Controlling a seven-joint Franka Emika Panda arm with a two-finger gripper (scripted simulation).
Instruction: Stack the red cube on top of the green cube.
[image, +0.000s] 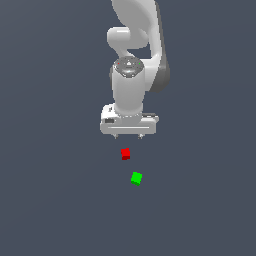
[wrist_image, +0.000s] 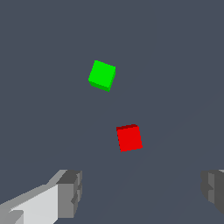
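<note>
Background of the simulated scene. In both the exterior view and the wrist view, 1 uniform dark slate-grey surface (image: 50, 200) fills the whole field. It carries no texture, pattern, seam or edge, and no horizon line separates floor from wall, so the 2 cannot be told apart. Lighting is even and diffuse, with no bright spot or gradient; only faint, soft shading appears on the surface in the wrist view.

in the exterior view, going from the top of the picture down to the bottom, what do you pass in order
arm → pincer, jaws apart and holding nothing → red cube → green cube, which lies slightly toward the exterior view's right of the red one
</note>
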